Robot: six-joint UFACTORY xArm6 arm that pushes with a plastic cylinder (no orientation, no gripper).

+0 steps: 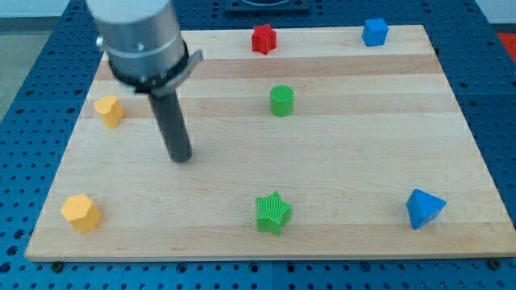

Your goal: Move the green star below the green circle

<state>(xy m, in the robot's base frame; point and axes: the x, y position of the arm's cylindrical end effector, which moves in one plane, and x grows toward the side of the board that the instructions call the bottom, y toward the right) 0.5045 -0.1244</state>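
Observation:
The green star (pixel 273 213) lies near the view's bottom, about the middle of the wooden board (pixel 347 153). The green circle (pixel 281 101) stands above it, towards the view's top, almost straight in line with the star. My tip (pixel 181 157) rests on the board at the view's left. It is well to the left of both green blocks, between their heights, and touches no block.
A red star (pixel 264 39) and a blue cube (pixel 374 32) sit at the board's top edge. A blue triangle (pixel 424 209) lies at the bottom right. A yellow block (pixel 109 111) is left of my tip; a yellow hexagon (pixel 81 213) sits bottom left.

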